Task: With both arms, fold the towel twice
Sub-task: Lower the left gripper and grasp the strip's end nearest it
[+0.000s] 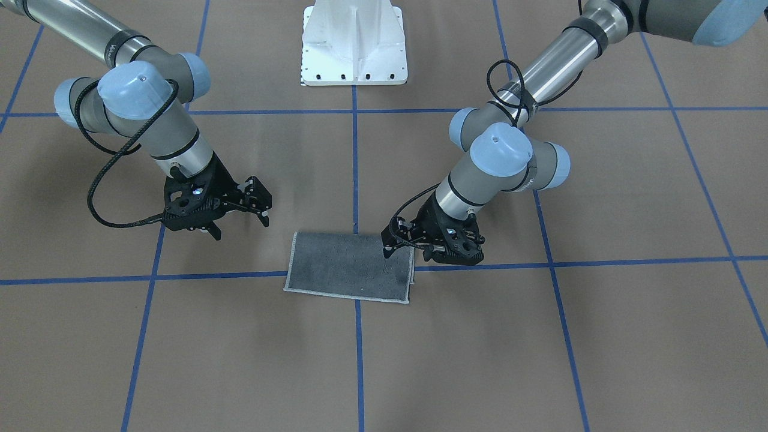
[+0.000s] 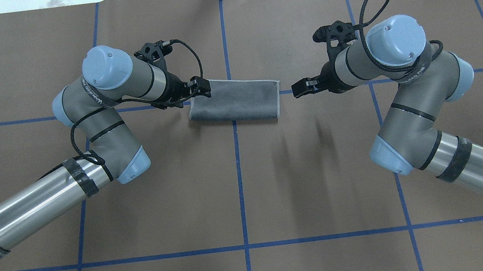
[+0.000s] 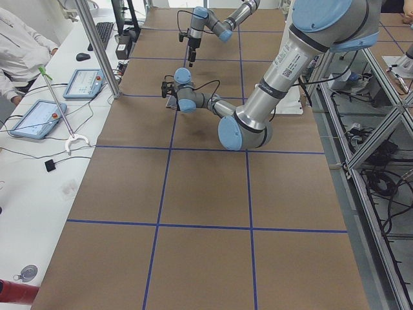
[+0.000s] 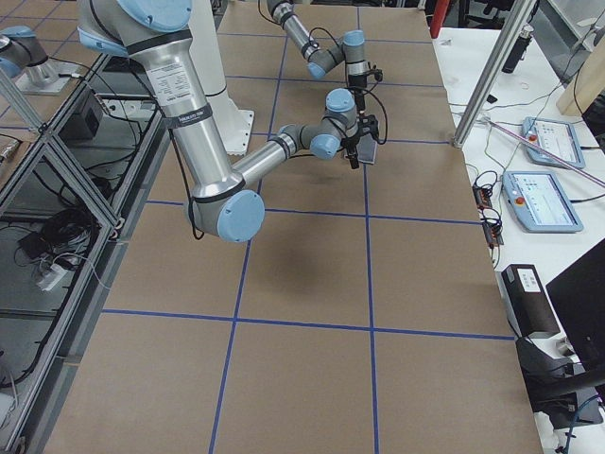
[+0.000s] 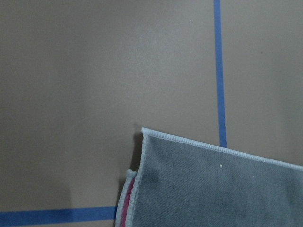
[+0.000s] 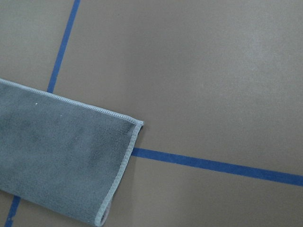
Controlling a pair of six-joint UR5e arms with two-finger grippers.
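The towel (image 2: 234, 101) lies flat on the brown table, folded into a long strip, dark grey face up, with a light grey stitched border. It also shows in the front view (image 1: 351, 268). A sliver of pink shows between its layers in the left wrist view (image 5: 126, 208). My left gripper (image 2: 200, 89) is open at the towel's left end, low by the far corner (image 1: 389, 245). My right gripper (image 2: 302, 88) is open and empty, held above the table just off the towel's right end (image 1: 241, 228). The right wrist view shows that end's corner (image 6: 135, 124).
The white pedestal base (image 1: 354, 48) stands at the robot's side of the table. Blue tape lines (image 2: 240, 176) grid the brown surface. An operators' bench with tablets (image 3: 35, 119) and a person (image 3: 19, 45) lies beyond the far table edge.
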